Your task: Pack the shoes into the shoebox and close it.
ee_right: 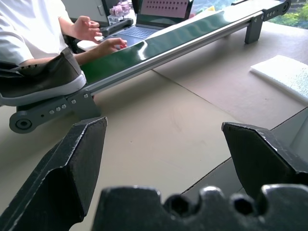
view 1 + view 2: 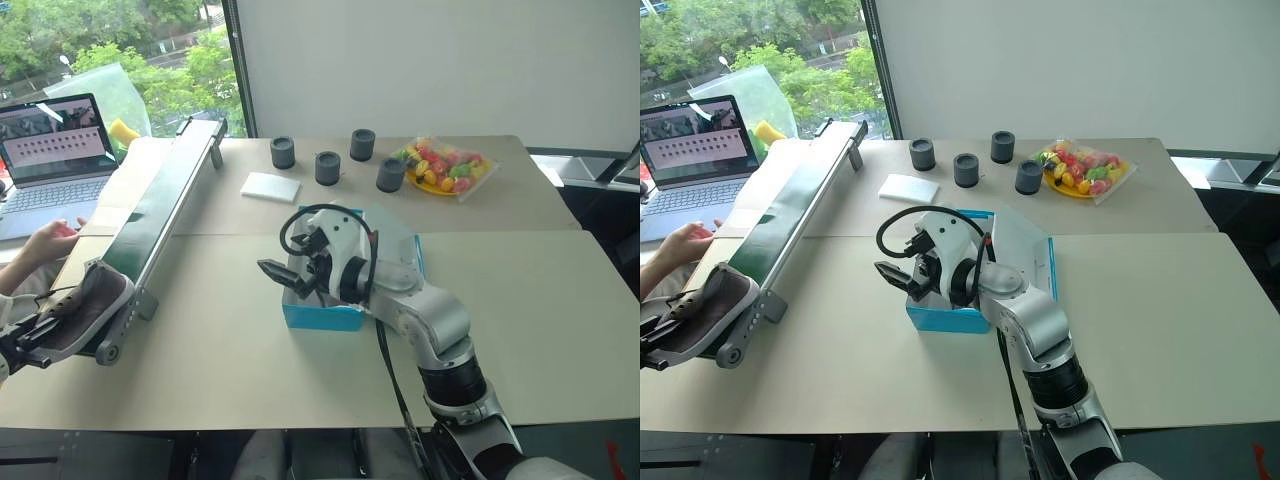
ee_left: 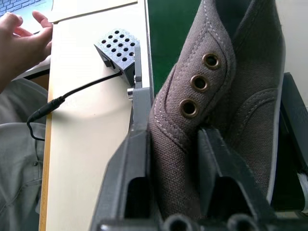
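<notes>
One grey-brown shoe (image 2: 88, 300) with a pale sole lies on the near end of the green conveyor belt (image 2: 165, 215), at the table's left. My left gripper (image 2: 30, 335) is shut on it; in the left wrist view its fingers (image 3: 139, 159) pinch the shoe's (image 3: 226, 96) fabric side just below the eyelets. The blue shoebox (image 2: 320, 318) stands mid-table with its lid (image 2: 1025, 240) raised at the right. Over the box's front left corner my right gripper (image 2: 288, 274) is held level and open, nothing between its fingers (image 1: 72, 163). The box's inside is hidden behind that arm.
A person's hand (image 2: 45, 240) rests by a laptop (image 2: 55, 150) left of the belt. A flat white pad (image 2: 270, 186), several black cylinders (image 2: 327, 167) and a bag of colourful toy fruit (image 2: 445, 168) lie at the back of the table. Bare tabletop lies between belt and box.
</notes>
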Motion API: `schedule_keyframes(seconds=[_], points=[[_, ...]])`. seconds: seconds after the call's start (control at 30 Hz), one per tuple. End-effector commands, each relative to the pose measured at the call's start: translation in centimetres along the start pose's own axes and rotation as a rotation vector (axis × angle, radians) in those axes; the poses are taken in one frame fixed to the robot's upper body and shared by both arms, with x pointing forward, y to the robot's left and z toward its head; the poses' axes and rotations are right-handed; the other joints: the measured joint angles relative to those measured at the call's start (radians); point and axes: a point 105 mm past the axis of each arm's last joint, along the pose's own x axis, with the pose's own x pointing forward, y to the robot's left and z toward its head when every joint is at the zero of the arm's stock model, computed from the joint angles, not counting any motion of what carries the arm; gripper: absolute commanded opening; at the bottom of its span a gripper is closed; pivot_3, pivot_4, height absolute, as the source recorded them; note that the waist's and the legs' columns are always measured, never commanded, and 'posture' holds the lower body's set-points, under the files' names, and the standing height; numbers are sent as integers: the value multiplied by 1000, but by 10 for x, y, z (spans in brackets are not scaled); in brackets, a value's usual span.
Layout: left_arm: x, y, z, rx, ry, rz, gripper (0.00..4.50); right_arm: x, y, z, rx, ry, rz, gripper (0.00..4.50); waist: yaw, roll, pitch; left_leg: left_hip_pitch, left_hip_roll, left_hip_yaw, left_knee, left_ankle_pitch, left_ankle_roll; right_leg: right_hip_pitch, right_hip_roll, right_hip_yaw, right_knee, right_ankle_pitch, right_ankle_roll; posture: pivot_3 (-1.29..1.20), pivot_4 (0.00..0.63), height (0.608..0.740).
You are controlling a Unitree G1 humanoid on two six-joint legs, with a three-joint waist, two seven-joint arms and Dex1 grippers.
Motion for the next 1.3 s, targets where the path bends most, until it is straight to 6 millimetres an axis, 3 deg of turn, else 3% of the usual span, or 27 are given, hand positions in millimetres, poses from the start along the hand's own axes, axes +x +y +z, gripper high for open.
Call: schedule_keyframes(seconds=[0.03,0.13,0.23,0.33,0.43,0.57,0.67,0.8,0.87,1.0,1.13,1.3], points=[[9,-19,-23,-24,74,-71,665,-2,5,23,-21,-77,18,4500,0,0,0,0,0,0,0,0,0,0,0,0,0,0,0,0,150,736],[10,-22,-18,-7,54,-65,665,-2,3,24,-20,-79,15,4500,0,0,0,0,0,0,0,0,0,0,0,0,0,0,0,0,150,736],[8,-23,-1,-16,-12,-47,665,-1,2,25,-17,-82,15,4500,0,0,0,0,0,0,0,0,0,0,0,0,0,0,0,0,150,736],[-1,-29,32,-27,-122,-29,665,-1,0,27,1,-94,15,4500,4,0,0,0,0,0,0,0,0,0,0,-1,0,0,0,0,150,736],[-14,-46,82,-21,-268,-39,665,1,-2,31,28,-109,19,4500,5,-6,1,-3,1,-2,1,0,0,0,0,-2,0,0,0,0,150,736],[-26,-73,121,5,-372,-68,665,3,-3,34,62,-120,35,4500,-11,-16,3,-6,2,-5,2,0,0,-3,1,-1,0,1,0,0,150,736],[-28,-96,152,-28,-483,-100,665,5,-6,32,223,-90,72,4500,-23,-19,1,-7,2,-5,2,0,0,-4,1,-1,0,1,0,0,150,736],[-7,-134,158,-136,-536,-132,665,5,-17,19,451,-9,76,4500,-31,-17,2,-6,2,-5,2,0,0,-4,1,1,0,2,0,0,150,736],[10,-168,154,-199,-536,-186,665,5,-20,14,570,19,85,4500,-31,-16,2,-6,2,-5,2,0,0,-3,2,1,1,2,0,0,150,736],[26,-207,153,-301,-544,-257,665,6,-22,23,734,-20,113,4500,-29,-17,2,-9,1,-5,3,0,0,-4,3,1,0,3,0,0,150,736],[39,-247,162,-352,-559,-349,665,10,-16,25,761,-10,115,4500,-34,-16,3,-10,1,-1,4,0,0,-6,6,3,0,3,-1,0,150,736],[44,-276,179,-382,-594,-410,665,14,-12,22,783,-5,107,4500,-34,-16,3,-10,2,3,4,0,0,-5,9,3,0,3,-1,0,150,736]])
